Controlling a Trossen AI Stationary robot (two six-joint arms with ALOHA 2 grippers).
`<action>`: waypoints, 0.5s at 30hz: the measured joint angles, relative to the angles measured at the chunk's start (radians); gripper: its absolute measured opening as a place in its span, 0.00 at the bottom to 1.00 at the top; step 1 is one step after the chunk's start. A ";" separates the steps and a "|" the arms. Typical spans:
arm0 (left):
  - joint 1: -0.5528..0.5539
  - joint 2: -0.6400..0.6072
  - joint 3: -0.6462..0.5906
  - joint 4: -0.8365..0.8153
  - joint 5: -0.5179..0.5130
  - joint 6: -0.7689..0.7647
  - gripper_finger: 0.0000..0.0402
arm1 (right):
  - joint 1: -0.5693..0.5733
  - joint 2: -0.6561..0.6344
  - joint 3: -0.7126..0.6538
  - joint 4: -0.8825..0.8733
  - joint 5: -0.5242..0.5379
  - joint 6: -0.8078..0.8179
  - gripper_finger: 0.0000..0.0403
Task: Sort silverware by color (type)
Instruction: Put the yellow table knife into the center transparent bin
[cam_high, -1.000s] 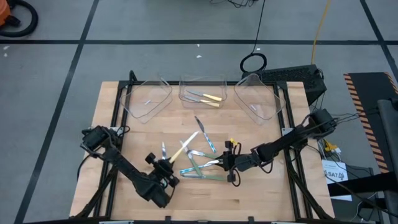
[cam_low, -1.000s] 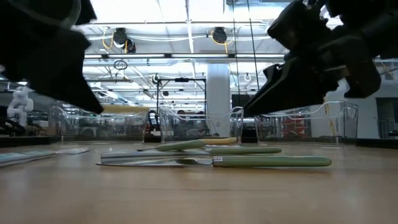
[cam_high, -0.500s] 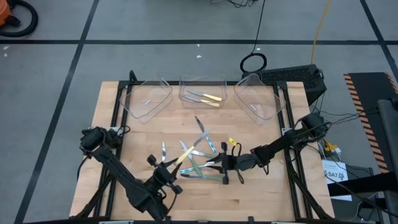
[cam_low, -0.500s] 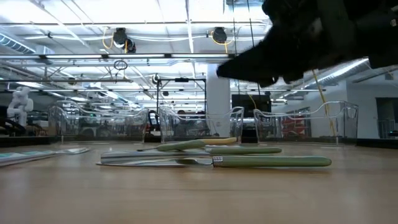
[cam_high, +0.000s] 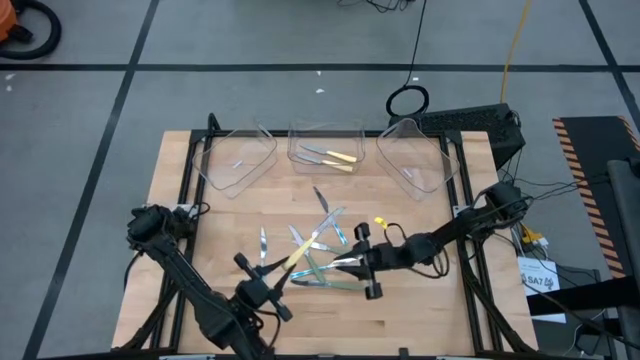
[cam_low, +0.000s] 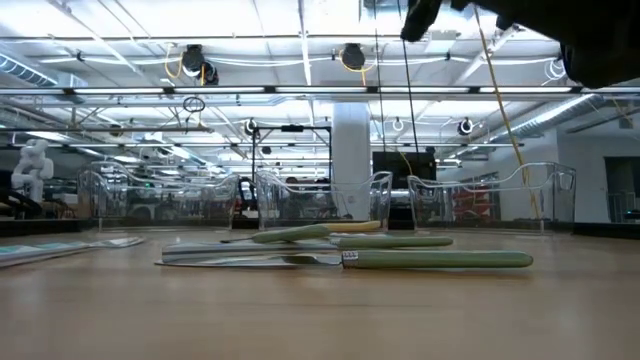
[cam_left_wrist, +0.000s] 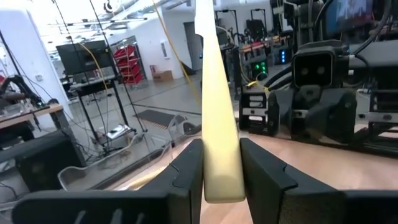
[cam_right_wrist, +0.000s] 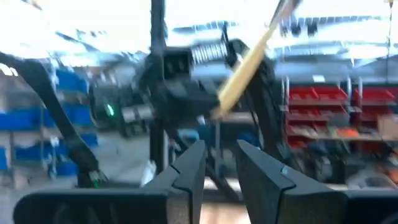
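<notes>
My left gripper (cam_high: 272, 278), near the table's front edge, is shut on a yellow-handled utensil (cam_high: 305, 250) whose silver end points toward the far right. My right gripper (cam_high: 352, 262) hovers just right of the pile, raised and tipped up. Its fingers (cam_right_wrist: 191, 163) stand a little apart and nothing shows between them. Green-handled silverware (cam_low: 440, 260) lies flat on the wood in mid-table, also seen from above (cam_high: 318, 278). Light blue pieces (cam_high: 338, 236) lie beside it. My left gripper pinches the yellow handle at its free end (cam_left_wrist: 221, 182) between its two fingers (cam_left_wrist: 189, 169). The fingers come in level from the table's near left. The utensil sticks out ahead of them, in line with them, lifted clear of the table.
Three clear trays stand along the far edge: left (cam_high: 240, 155), middle (cam_high: 325, 140) and right (cam_high: 415, 160). The middle tray holds yellow-handled pieces (cam_high: 335, 158). A black frame (cam_high: 188, 170) runs along the table's sides. Bare wood lies near the front edge.
My left gripper has risen and drawn back toward the near edge, tipping from pointing down to level, and has lifted the yellow utensil off the table. My right gripper has risen and tipped its fingers upward. The green pieces have stayed where they were.
</notes>
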 joint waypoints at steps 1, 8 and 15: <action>0.000 0.000 0.000 0.010 -0.001 0.005 0.22 | 0.000 0.000 0.009 -0.001 -0.011 -0.003 0.21; 0.008 0.000 0.000 0.105 -0.004 0.126 0.22 | -0.012 0.001 0.147 -0.110 -0.011 0.008 0.22; 0.034 0.000 0.000 0.222 0.013 0.326 0.22 | -0.020 0.001 0.276 -0.313 0.080 0.050 0.28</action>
